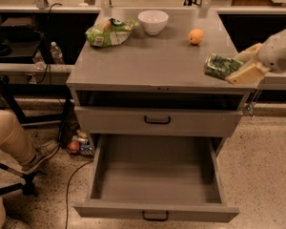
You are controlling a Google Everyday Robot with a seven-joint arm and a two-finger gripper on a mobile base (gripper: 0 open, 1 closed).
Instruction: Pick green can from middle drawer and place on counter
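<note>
Gripper (243, 65) w/ green can (221, 66) above counter (152, 61) edge.

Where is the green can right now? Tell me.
In the camera view, the green can lies sideways in the gripper at the right, over the counter's right edge, near the orange.

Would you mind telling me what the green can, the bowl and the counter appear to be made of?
The counter: matte grey, perhaps painted metal or laminate; no glare. The bowl: glazed ceramic or plastic, glossy white. The green can, held sideways by the gripper over the counter's front-right corner: likely metal, printed green-and-white.
</note>
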